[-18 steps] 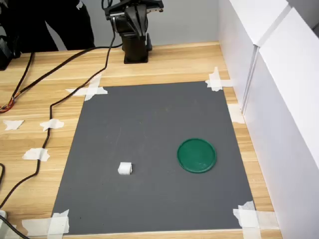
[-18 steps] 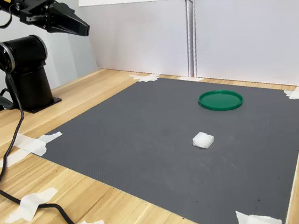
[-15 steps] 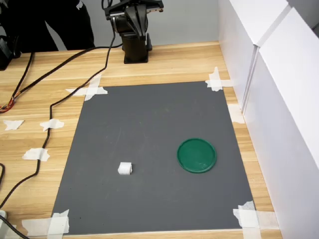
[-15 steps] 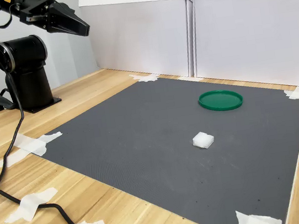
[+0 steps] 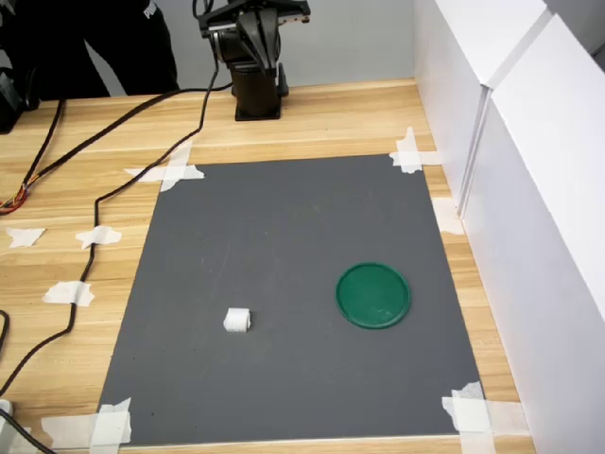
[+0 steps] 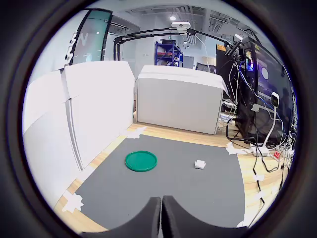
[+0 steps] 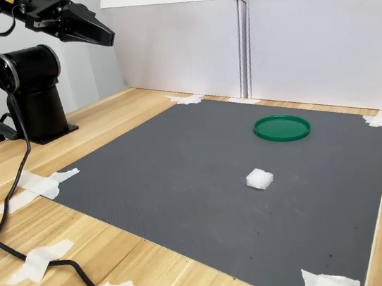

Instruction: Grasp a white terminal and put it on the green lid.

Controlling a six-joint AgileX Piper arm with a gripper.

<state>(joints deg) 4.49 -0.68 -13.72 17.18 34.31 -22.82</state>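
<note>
One robot arm stands on a wooden table, its black base at the far edge in the first exterior view. A dark grey mat lies flat on the table, taped down with white tape at its four corners. Two things rest on the mat. One green lid lies flat toward the first exterior view's right. One white terminal, a tiny block, sits toward the first exterior view's left, well apart from the lid and slightly nearer the camera. Neither touches the other or the arm.

The gripper hangs high in the air near the base, at the second exterior view's upper left, far from both items. In the wrist view its two dark fingers meet with no gap, so the gripper is closed and holds nothing.

White panels wall the table along the first exterior view's right. One black cable trails across the wood on that view's left, held by several tape scraps.
</note>
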